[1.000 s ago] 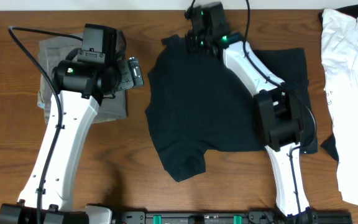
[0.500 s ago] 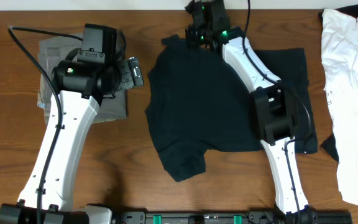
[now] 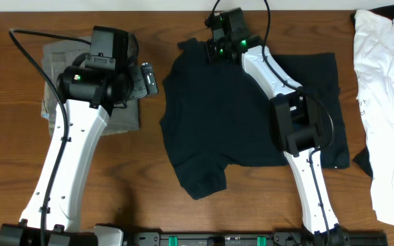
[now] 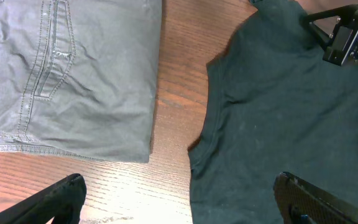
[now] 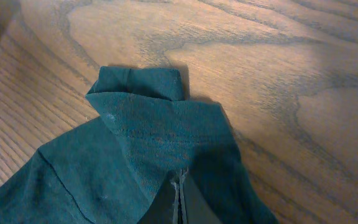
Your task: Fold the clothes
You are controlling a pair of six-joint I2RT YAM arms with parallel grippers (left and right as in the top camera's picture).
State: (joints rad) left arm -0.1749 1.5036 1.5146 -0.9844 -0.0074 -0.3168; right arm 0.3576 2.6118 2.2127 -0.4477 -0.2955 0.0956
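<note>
Firmly in the pinched right jaws, black T-shirt (image 5: pixel 154 137) edge; left jaws spread, high over the grey trousers.

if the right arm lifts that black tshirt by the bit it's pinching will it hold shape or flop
Probably floppy: the black T-shirt lies flat with soft wrinkles, and its edge curls over by the right end effector. It looks thin and light, so it would likely drape and trail. Pulled sideways, it may bunch on the table rather than slide whole.
</note>
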